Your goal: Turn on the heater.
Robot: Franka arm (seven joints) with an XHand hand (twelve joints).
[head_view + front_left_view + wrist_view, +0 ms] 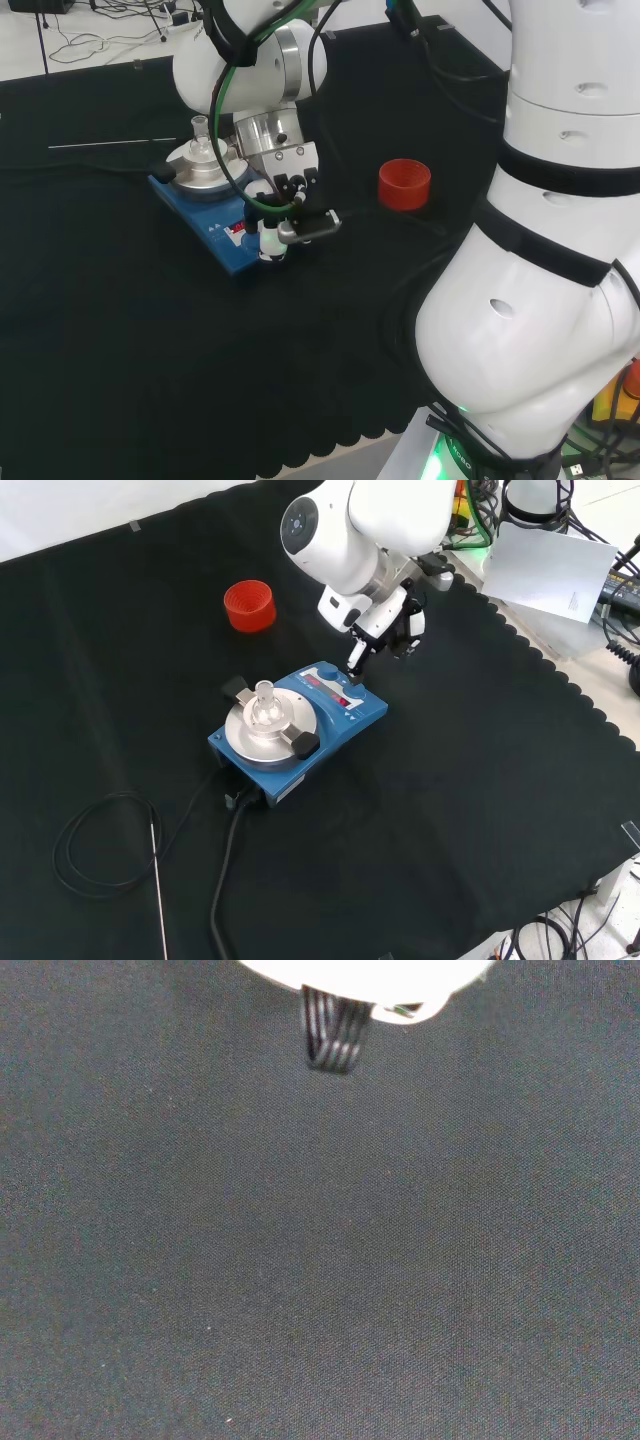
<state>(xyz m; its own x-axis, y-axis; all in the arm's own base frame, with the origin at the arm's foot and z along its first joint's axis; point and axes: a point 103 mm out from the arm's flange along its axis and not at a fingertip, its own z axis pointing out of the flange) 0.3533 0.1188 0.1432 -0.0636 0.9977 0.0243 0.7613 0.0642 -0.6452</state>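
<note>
White-and-black robot hand [390, 628] points one finger down at heater [300, 730].

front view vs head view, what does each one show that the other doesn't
Front view alone: a black cable looped on the cloth and the heater's power cord trailing toward the camera. Head view alone: the arm's big white links at the right. Both: the blue heater with a small glass flask on its plate, the red ring, and the hand reaching to the heater's front panel.

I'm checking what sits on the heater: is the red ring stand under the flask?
No: in the front view the red ring stand sits alone on the cloth, apart from the heater bearing the flask.
</note>
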